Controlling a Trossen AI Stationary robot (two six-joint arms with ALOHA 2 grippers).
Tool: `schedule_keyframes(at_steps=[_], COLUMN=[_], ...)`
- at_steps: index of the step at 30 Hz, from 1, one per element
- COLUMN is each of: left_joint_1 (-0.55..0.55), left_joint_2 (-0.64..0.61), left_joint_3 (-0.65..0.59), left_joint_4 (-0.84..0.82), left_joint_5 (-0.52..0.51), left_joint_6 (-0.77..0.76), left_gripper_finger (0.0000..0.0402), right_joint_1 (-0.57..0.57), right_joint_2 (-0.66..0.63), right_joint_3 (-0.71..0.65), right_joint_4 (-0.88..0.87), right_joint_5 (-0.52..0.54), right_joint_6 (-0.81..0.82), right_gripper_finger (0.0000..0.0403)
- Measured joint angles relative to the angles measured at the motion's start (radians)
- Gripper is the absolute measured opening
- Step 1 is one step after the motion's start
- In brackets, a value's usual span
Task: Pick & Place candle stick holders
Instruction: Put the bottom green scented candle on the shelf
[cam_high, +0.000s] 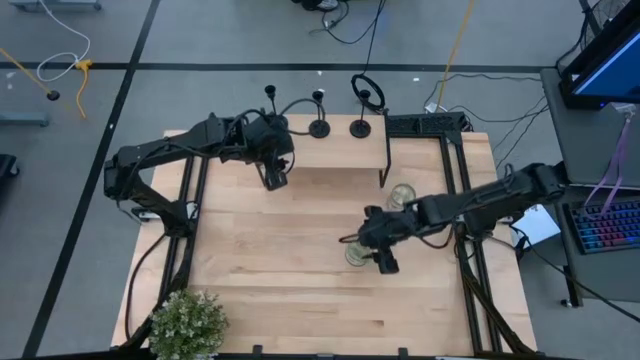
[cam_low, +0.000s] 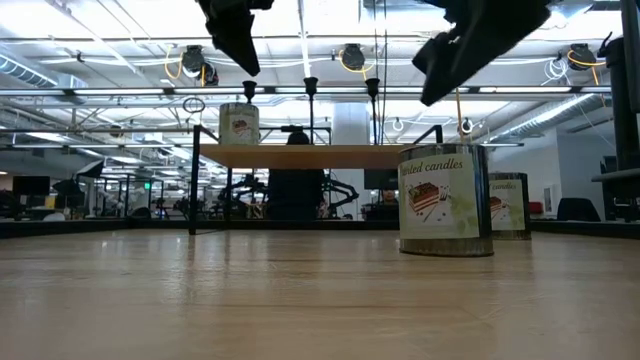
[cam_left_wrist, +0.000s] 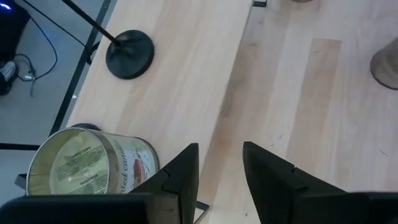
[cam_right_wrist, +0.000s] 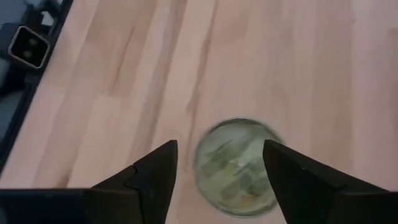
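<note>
Three matte-black candle stick holders stand on their disc bases on the raised wooden shelf (cam_high: 340, 150) at the table's far side: one (cam_high: 319, 126), one (cam_high: 360, 126), and one (cam_high: 271, 96) partly hidden behind my left arm. One base shows in the left wrist view (cam_left_wrist: 129, 54). My left gripper (cam_high: 275, 179) is open and empty above the shelf's near edge, fingers pointing down (cam_left_wrist: 221, 171). My right gripper (cam_high: 385, 262) is open above a candle tin (cam_right_wrist: 239, 165), its fingers standing to either side and well above the tin (cam_low: 445, 200).
A candle tin (cam_left_wrist: 87, 163) stands on the shelf beside my left gripper. A second tin (cam_high: 402, 195) stands on the table near my right arm. A leafy green potted plant (cam_high: 187, 322) is at the near left corner. Black frame rails (cam_high: 463, 190) run along both sides.
</note>
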Motion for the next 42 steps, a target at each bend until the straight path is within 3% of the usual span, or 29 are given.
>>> schedule_keyframes(at_steps=[7, 10, 22, 27, 31, 42], left_joint_1=[0.000, 0.000, -0.005, -0.007, -0.007, -0.007], left_joint_2=[0.000, 0.000, 0.000, 0.000, 0.000, 0.000], left_joint_3=[0.000, 0.000, 0.000, 0.000, 0.000, 0.000], left_joint_4=[0.000, 0.001, 0.001, 0.001, 0.001, 0.001], left_joint_5=[0.000, 0.000, 0.002, 0.002, 0.004, 0.004], left_joint_6=[0.050, 0.066, 0.087, 0.084, 0.084, 0.084], left_gripper_finger=[0.0131, 0.0131, 0.0131, 0.0131, 0.0131, 0.0131], right_joint_1=[0.075, 0.087, 0.086, 0.077, 0.067, 0.053], right_joint_2=[0.051, 0.058, 0.027, 0.002, 0.002, 0.002], right_joint_3=[-0.106, -0.152, -0.189, -0.188, -0.200, -0.294], right_joint_4=[0.169, 0.225, 0.261, 0.266, 0.264, 0.313], right_joint_5=[-0.077, -0.044, -0.011, 0.141, 0.080, 0.078], right_joint_6=[0.007, 0.005, -0.044, -0.039, -0.034, -0.054], right_gripper_finger=[0.0214, 0.0213, 0.0212, 0.0212, 0.0212, 0.0210])
